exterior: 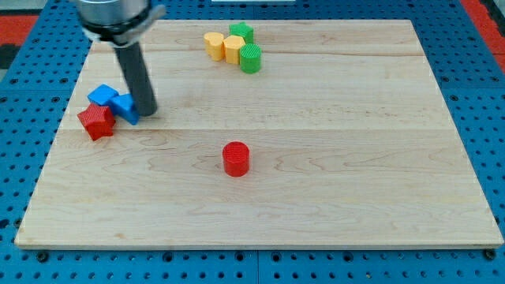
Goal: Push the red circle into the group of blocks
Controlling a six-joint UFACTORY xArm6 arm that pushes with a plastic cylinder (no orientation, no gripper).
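The red circle point(235, 158) stands alone on the wooden board point(316, 189), a little below the middle. My tip point(147, 112) is down on the board at the view's left, touching the right side of a blue block point(125, 107). That block sits in a small cluster with another blue block point(102, 95) and a red star-shaped block point(96, 121). A second group lies at the view's top: a yellow block point(214, 43), a yellow block point(233, 49), a green block point(241, 32) and a green circle point(250, 58). The red circle is far right and below my tip.
The board lies on a blue perforated table point(481, 102). The arm's dark rod and grey housing point(118, 16) rise to the view's top left.
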